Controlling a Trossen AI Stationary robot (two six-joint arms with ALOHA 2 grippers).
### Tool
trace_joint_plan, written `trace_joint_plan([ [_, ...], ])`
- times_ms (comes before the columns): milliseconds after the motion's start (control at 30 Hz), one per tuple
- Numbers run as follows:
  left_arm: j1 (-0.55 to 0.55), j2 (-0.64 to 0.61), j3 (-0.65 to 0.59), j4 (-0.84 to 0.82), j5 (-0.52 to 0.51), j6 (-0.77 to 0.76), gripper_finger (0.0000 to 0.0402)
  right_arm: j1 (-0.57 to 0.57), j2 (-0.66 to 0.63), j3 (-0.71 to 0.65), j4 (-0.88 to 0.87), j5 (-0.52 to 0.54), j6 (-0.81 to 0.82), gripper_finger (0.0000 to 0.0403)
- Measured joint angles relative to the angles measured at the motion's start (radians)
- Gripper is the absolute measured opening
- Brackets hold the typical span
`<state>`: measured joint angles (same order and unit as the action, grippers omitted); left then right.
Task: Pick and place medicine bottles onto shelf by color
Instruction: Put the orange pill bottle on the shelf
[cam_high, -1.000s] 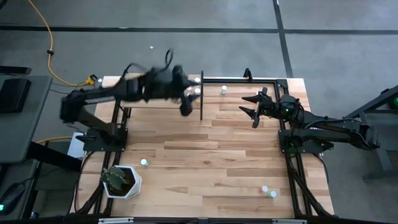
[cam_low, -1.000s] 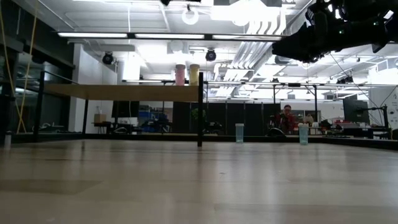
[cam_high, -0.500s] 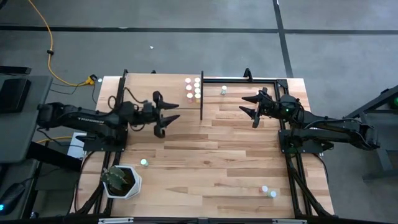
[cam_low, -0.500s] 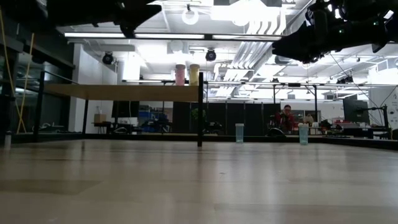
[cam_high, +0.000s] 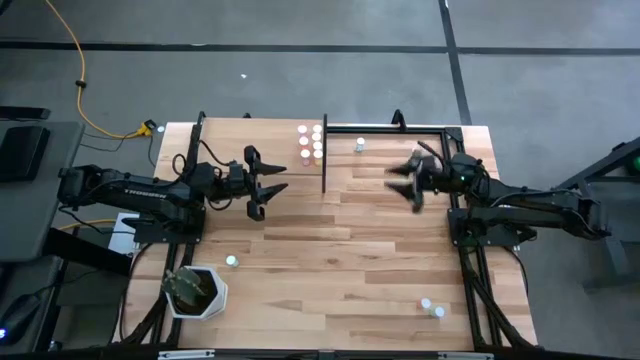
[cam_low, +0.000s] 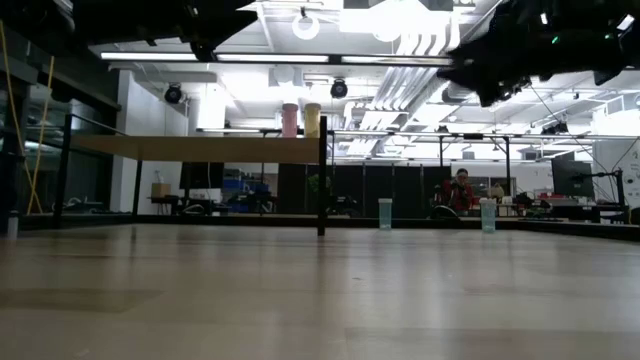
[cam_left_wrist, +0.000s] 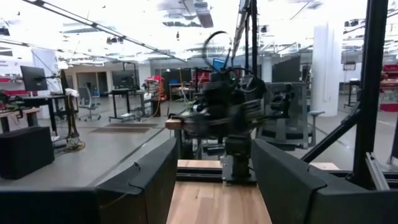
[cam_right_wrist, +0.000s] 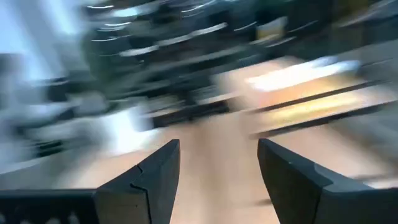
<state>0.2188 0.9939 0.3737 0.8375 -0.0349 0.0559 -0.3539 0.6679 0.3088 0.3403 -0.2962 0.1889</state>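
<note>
**Q:** What has just changed on the table, taking the shelf (cam_high: 262, 150) as the landmark?

**A:** A second ago the left arm was a blur sweeping above the shelf. Now the left gripper (cam_high: 272, 190) hangs steady over the shelf's near edge, its two fingers spread apart with nothing between them. The right gripper (cam_high: 405, 180), which had been holding steady to the right of the shelf's black post (cam_high: 324, 155), has begun to swing; it shows smeared from above, and its own wrist view is streaked. Its fingers are also spread and empty.

**Q:** What does that mean for the sorting?

**A:** My reading is that the left arm has finished a delivery and pulled back, and the right arm is setting off for its next bottle.

**Q:** Where are the bottles relative to the grippers?

**A:** A cluster of sorted bottles (cam_high: 310, 143) stands at the shelf's far right corner, pinkish beside yellowish, beyond and to the right of the left gripper. One loose bottle (cam_high: 360, 146) sits just right of the post, near the right gripper. A pale one (cam_high: 232, 262) lies on the table well forward of the shelf, beside the white plant pot (cam_high: 197, 291). Two more bottles (cam_high: 431, 307) sit near the table's front right corner, well apart from both grippers.
</note>
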Motion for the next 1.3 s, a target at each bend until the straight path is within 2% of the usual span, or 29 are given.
trace_joint_plan([
  [33, 0.0, 0.0, 0.0, 0.0, 0.0, 0.0, 0.0195, 0.033, 0.0, 0.013, -0.024, -0.067, 0.046, 0.0206],
  [100, 0.0, 0.0, 0.0, 0.0, -0.001, 0.0, 0.0195, 0.12, 0.0, 0.069, -0.157, -0.099, 0.099, 0.0206],
  [167, 0.001, 0.0, 0.0, 0.0, -0.002, 0.0, 0.0195, 0.236, 0.002, 0.156, -0.406, 0.012, 0.113, 0.0206],
  [233, 0.001, 0.0, 0.0, -0.001, -0.003, 0.0, 0.0195, 0.367, 0.028, 0.256, -0.703, 0.209, 0.161, 0.0206],
  [300, 0.001, 0.0, 0.0, -0.002, -0.002, 0.0, 0.0195, 0.491, 0.073, 0.354, -0.994, 0.373, 0.289, 0.0206],
  [367, 0.001, 0.0, 0.0, -0.002, -0.003, 0.0, 0.0195, 0.597, 0.132, 0.438, -1.213, 0.44, 0.465, 0.0206],
  [467, 0.001, 0.001, 0.0, -0.002, -0.003, 0.0, 0.0195, 0.725, 0.219, 0.519, -1.408, 0.431, 0.729, 0.0206],
  [667, 0.001, 0.001, 0.0, -0.003, -0.006, -0.063, 0.0195, 0.942, 0.406, 0.57, -1.412, 0.317, 1.123, 0.0206],
  [800, 0.001, 0.001, 0.0, -0.008, -0.006, -0.108, 0.0195, 1.051, 0.557, 0.604, -1.376, 0.212, 1.272, 0.0206],
  [900, 0.001, 0.001, 0.0, -0.032, -0.003, -0.15, 0.0195, 1.087, 0.662, 0.65, -1.358, 0.163, 1.274, 0.0206],
  [1100, 0.001, 0.001, 0.0, -0.029, -0.003, -0.125, 0.0195, 1.103, 0.815, 0.771, -1.343, 0.159, 1.201, 0.0206],
  [1300, 0.001, 0.001, 0.0, -0.024, -0.026, -0.094, 0.0195, 1.103, 0.922, 0.858, -1.343, 0.159, 1.199, 0.0206],
])
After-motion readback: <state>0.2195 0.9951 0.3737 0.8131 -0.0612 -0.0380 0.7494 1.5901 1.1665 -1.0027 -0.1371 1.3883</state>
